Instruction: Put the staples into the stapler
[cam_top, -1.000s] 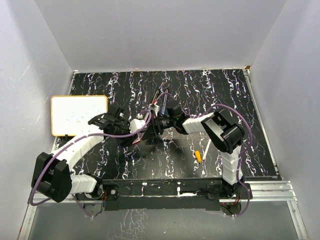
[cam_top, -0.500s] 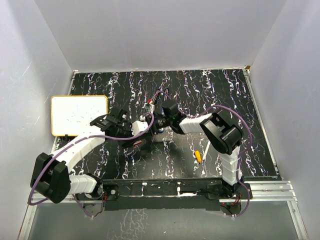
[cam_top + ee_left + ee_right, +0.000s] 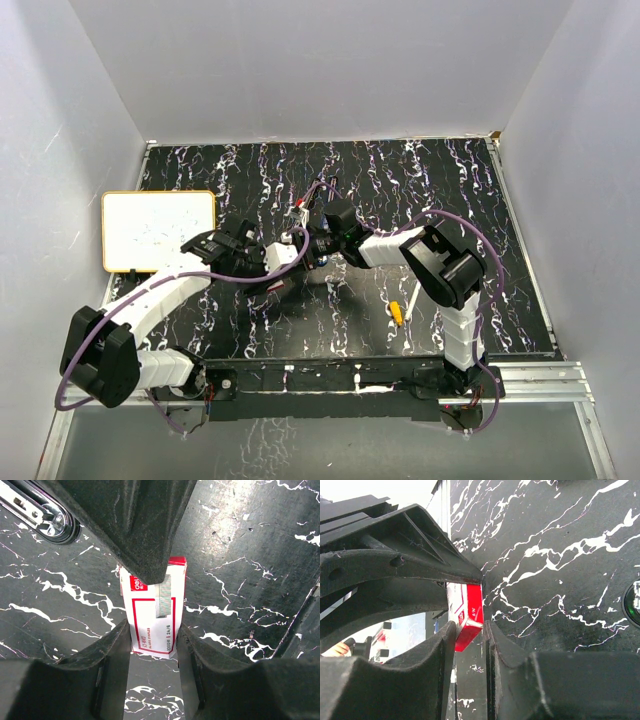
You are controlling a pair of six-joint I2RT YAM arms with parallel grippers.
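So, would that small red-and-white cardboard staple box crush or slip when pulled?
The small red-and-white cardboard staple box may dent: it looks like thin card, pinched by the left end effector. Its smooth printed faces might slip. Flat sides, so unlikely to roll.

Two white arms [image 3: 165,288] with black joints, purple cables [image 3: 447,211]
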